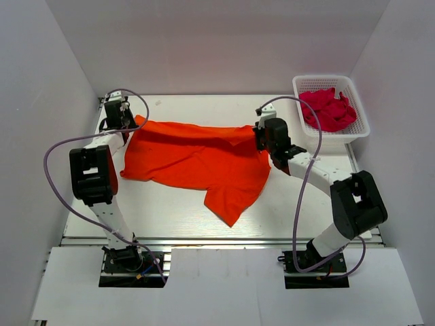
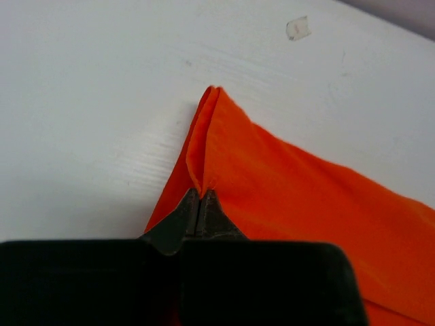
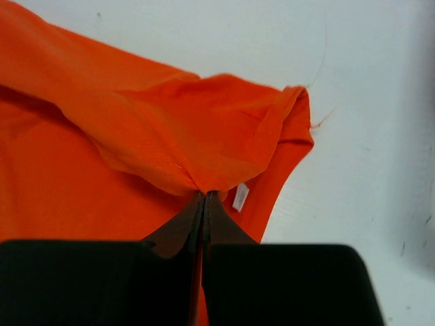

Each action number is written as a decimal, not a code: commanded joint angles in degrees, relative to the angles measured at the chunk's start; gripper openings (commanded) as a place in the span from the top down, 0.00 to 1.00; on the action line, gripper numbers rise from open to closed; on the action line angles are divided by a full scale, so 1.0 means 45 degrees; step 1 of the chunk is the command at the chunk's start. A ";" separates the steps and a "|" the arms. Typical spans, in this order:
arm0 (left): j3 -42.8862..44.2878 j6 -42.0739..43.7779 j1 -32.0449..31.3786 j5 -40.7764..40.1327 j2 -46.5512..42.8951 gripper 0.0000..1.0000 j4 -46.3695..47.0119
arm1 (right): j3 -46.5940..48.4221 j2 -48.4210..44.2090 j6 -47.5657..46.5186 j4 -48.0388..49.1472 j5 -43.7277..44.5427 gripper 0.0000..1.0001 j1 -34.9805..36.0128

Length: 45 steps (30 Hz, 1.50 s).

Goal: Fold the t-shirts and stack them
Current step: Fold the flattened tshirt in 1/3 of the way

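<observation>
Orange garment: the bright orange-red t-shirt (image 1: 197, 159), a soft matte knit, lies spread across the middle of the top view on the white table (image 1: 170, 210). Its long upper edge runs nearly straight from upper left to centre right, and a loose flap sags to a point toward lower centre.
Left gripper: the left gripper (image 2: 199, 197) has its dark tapered jaws clenched on a corner of the shirt at the upper left of the top view. In its wrist view the cloth rises from the tips as a narrow doubled ridge.
Right gripper: the right gripper (image 3: 205, 197) is pinched tight on the opposite end of the same edge, just right of centre. Bunched folds fan out from its tips, and a small white sewn label (image 3: 240, 197) shows just beside them.
Why held so: with a pinch at each end, the edge looks stretched between the arms, probably to flatten the cloth or carry that edge over for a fold.
Stage: early, I judge. The shirt is a rumpled sheet, not a tidy rectangle.
Waiting pile: crimson-pink t-shirts (image 1: 329, 109) lie crumpled in a white plastic lattice basket (image 1: 340, 144) at upper right, well apart from the orange one.
Surface: smooth, faintly streaked white board. The limp fabric should slide on it but droop wherever it is unsupported.
Risk: such thin pinches may slip if the arms pull apart too hard.
</observation>
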 commanded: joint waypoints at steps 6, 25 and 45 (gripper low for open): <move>-0.1485 -0.1031 0.0059 -0.0723 -0.1545 1.00 -0.1942 | -0.2320 -0.1282 0.2892 -0.0140 0.0952 1.00 0.0508; 0.1110 -0.1267 0.0001 0.1636 -0.1592 0.00 -0.3019 | 0.0856 0.0160 0.3302 -0.1564 -0.0261 0.10 0.0489; 0.4747 -0.1794 0.0001 0.3377 0.4686 0.00 -0.3859 | 0.6014 0.7818 0.5763 -0.3182 -0.3873 0.10 -0.2693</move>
